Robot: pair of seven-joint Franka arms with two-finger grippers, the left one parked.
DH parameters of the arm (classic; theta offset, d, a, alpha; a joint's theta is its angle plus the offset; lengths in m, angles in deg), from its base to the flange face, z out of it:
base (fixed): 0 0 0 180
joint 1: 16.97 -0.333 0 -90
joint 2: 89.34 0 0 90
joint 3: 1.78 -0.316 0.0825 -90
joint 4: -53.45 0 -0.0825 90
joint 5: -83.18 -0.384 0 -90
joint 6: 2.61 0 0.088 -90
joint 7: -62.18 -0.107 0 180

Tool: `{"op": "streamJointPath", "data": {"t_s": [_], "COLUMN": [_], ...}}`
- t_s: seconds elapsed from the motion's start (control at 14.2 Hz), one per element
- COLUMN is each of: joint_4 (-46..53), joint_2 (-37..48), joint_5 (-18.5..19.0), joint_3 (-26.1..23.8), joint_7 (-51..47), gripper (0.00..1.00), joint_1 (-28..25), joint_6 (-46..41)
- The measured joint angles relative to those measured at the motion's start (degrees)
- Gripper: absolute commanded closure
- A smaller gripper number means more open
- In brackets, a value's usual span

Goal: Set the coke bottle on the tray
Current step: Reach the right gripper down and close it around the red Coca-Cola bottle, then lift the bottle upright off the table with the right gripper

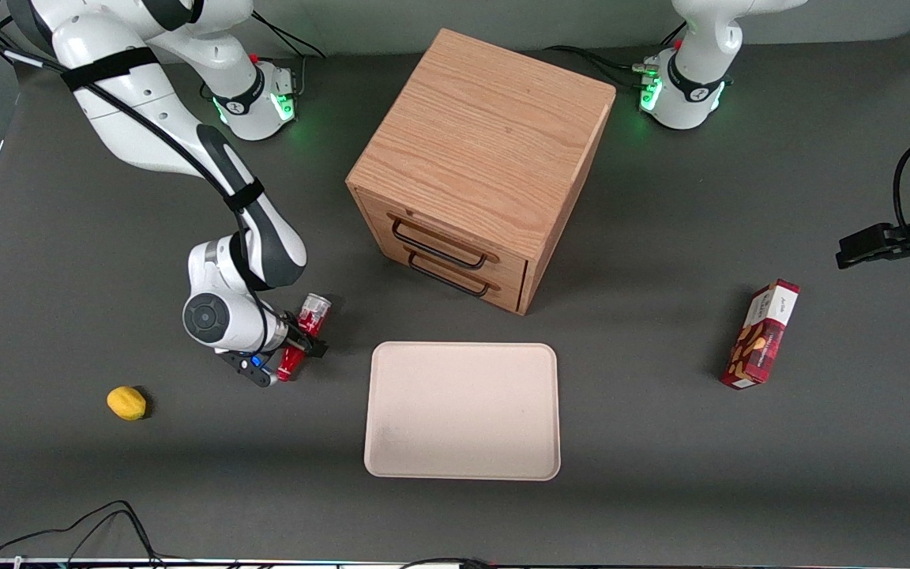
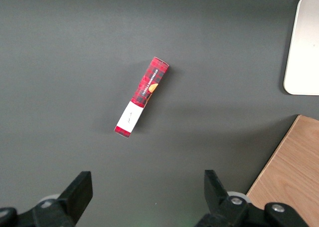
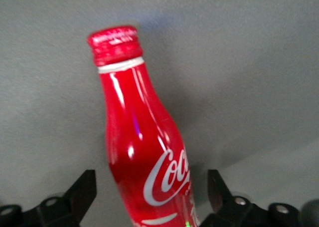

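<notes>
The coke bottle (image 1: 312,319) lies on the table beside the tray (image 1: 463,411), toward the working arm's end, with its silvery base farther from the front camera and its red cap nearer. My right gripper (image 1: 302,340) straddles the bottle's middle. In the right wrist view the bottle (image 3: 142,137) with its white script logo sits between the two dark fingers (image 3: 85,189) of the gripper (image 3: 151,194), with a small gap on each side, so the gripper is open. The tray's corner also shows in the left wrist view (image 2: 304,47).
A wooden two-drawer cabinet (image 1: 479,158) stands farther from the front camera than the tray. A yellow lemon-like fruit (image 1: 126,402) lies toward the working arm's end. A red snack box (image 1: 761,334) lies toward the parked arm's end and shows in the left wrist view (image 2: 142,96).
</notes>
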Motion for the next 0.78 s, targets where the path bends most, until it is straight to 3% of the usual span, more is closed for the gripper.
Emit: {"op": "streamJointPath", "data": {"t_s": [0.56, 0.78], "joint_4": [-0.51, 3.72], "joint_2": [2.39, 8.13], "joint_5": [0.0, 0.01], "joint_3": [-0.69, -0.72], "joint_7": [0.06, 2.02], "gripper": [1.0, 1.0], "joint_1": [0.02, 0.03], "joint_6": [0.45, -8.18]}}
